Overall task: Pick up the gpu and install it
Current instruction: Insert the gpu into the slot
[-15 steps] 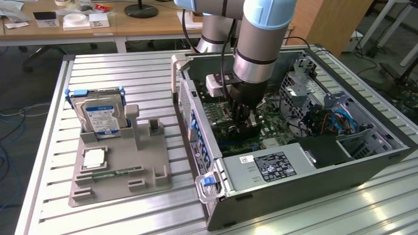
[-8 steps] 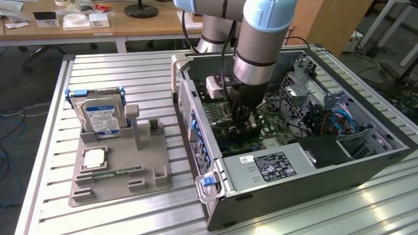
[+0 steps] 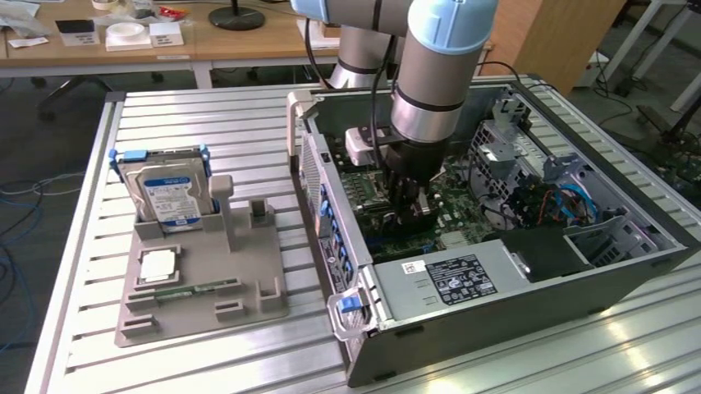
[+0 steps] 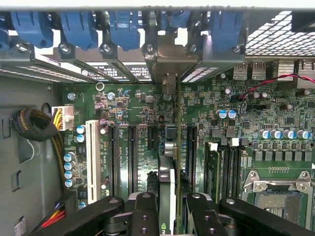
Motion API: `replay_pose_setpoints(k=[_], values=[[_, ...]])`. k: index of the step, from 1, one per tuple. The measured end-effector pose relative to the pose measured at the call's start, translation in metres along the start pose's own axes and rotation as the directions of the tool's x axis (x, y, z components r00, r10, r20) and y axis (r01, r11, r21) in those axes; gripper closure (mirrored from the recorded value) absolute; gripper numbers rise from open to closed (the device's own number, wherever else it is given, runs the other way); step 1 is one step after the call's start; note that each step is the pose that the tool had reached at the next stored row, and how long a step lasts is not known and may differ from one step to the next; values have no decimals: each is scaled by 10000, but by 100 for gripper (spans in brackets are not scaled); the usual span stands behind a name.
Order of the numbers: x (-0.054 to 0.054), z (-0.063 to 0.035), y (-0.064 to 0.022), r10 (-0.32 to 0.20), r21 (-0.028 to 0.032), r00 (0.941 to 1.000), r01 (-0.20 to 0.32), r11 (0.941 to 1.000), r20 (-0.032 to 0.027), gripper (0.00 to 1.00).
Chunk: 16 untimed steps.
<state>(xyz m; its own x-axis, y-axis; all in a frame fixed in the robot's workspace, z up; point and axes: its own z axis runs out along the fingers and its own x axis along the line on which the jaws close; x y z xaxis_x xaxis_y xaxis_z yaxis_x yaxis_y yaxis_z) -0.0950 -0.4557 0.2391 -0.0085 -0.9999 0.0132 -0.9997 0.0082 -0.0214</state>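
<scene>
Black two-fingered gripper (image 4: 170, 216), lowered inside open grey tower computer case (image 3: 613, 283), clamped at partial width on thin flat gpu card (image 4: 166, 182) held edge-on, silver bracket end toward case's rear wall, over green motherboard (image 4: 206, 105) among black expansion slots. Grey holder tray (image 3: 203, 304) near ribbed aluminium table's (image 3: 176, 115) edge, carrying upright silver hard drive with blue-white label (image 3: 167, 197).

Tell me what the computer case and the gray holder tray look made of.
Computer case: seemingly painted sheet metal, dark matte outside, bare gray perforated panels inside. Holder tray: probably molded or printed plastic, a uniform dull gray with blocky slots and no shine.
</scene>
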Motion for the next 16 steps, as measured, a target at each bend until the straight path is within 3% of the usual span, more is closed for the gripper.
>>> replay_pose_setpoints(k=[10,15,16], values=[[0,0,1,2,-4,10000,-2,10000,-1,72],[0,0,1,2,-1,10000,-2,10000,-1,54],[0,0,0,1,0,10000,-1,10000,0,54]])
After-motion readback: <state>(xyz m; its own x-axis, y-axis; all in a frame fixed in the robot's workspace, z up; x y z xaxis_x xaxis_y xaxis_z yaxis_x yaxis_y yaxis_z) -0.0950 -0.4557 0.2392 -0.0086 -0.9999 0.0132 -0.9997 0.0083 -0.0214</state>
